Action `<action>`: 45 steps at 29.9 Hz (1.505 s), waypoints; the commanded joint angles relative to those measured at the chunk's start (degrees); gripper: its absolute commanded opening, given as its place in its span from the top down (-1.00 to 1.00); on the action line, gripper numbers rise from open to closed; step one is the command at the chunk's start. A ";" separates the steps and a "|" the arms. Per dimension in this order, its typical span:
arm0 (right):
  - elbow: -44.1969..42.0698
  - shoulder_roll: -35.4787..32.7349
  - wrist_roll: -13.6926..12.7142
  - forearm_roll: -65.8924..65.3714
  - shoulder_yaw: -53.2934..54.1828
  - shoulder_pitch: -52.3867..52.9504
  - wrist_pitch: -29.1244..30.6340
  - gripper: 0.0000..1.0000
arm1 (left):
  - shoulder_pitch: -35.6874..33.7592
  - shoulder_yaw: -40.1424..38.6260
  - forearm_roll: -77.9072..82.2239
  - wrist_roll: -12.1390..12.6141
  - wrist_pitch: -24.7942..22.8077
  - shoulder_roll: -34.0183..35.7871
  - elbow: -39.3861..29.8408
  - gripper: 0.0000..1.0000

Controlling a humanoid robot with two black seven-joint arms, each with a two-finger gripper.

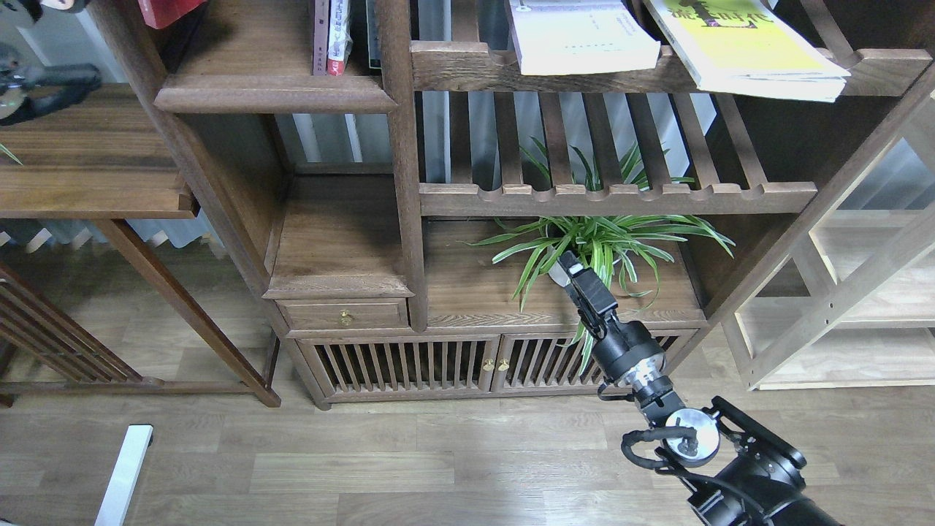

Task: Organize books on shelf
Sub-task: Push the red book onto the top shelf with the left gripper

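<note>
A dark red book shows only as a corner at the top edge, above the left end of the shelf, the solid dark board with a moulded front. What holds it is out of view. The white book and the yellow-green book lie flat on the upper slatted rack to the right. Only cable and links of my left arm show at the far left; its gripper is out of view. My right gripper hangs low in front of a plant, dark and narrow, its fingers not told apart.
Several thin books stand at the shelf's right end against the post. A spider plant sits in the lower compartment. A side table stands at the left, and a pale shelving unit at the right.
</note>
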 commanded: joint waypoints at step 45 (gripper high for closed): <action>0.44 -2.83 0.19 0.18 0.51 -4.48 0.00 -0.98 | -7.08 6.64 -1.22 -19.25 10.52 -23.94 30.14 1.00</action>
